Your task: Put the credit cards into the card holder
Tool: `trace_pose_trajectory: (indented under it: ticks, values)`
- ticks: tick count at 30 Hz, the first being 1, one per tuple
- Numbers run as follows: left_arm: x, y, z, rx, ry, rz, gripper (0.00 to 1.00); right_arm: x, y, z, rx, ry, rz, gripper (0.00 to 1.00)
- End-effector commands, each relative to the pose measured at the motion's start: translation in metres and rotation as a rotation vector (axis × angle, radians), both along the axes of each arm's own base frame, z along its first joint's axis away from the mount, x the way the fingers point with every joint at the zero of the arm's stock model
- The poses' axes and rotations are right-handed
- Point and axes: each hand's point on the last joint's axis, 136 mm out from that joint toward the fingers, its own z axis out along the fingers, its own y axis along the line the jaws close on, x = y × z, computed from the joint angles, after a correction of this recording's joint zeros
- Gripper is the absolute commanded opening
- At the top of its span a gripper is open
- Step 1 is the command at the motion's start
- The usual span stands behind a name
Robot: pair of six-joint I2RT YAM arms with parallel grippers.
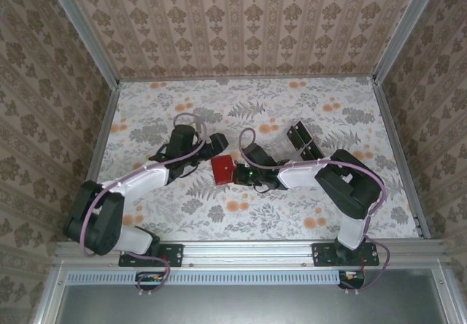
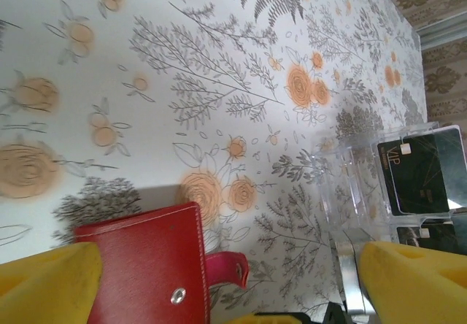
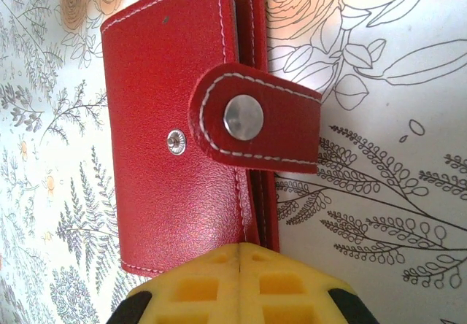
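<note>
The red card holder [image 1: 222, 168] lies folded on the flowered table, its snap strap [image 3: 255, 120] unfastened and sticking out to one side. My right gripper [image 1: 239, 174] is shut, its yellow fingertips [image 3: 219, 284] pressed together against the holder's [image 3: 175, 120] near edge beside the fold. My left gripper [image 1: 217, 143] hovers open just behind the holder [image 2: 146, 265], with one yellow finger [image 2: 44, 280] over the holder's corner and the other [image 2: 416, 280] near the clear tray. Black credit cards [image 2: 423, 174] stand in that tray.
The clear plastic tray [image 1: 303, 140] with its card rows stands to the right of the holder, toward the back right of the table. Patterned walls with metal rails close the table in on three sides. Open tabletop lies left, front and back.
</note>
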Motion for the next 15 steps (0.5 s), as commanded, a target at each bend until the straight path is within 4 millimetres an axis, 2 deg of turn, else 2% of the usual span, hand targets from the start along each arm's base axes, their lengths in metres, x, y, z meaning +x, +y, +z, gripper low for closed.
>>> trace_pose_trajectory:
  ticks: [1,5,9,15]
  values:
    - [-0.021,0.019,-0.006,0.138,0.044,-0.053,1.00,-0.012,-0.003,-0.020,-0.049,0.070,0.015,0.00]
    - [-0.045,0.033,-0.023,0.241,0.088,-0.106,1.00,-0.012,-0.003,-0.021,-0.055,0.075,0.016,0.00]
    - [-0.065,0.039,-0.042,0.310,0.115,-0.138,1.00,-0.012,-0.003,-0.021,-0.061,0.078,0.017,0.00]
    - [-0.075,0.032,-0.062,0.343,0.122,-0.167,1.00,-0.013,-0.004,-0.023,-0.070,0.086,0.020,0.00]
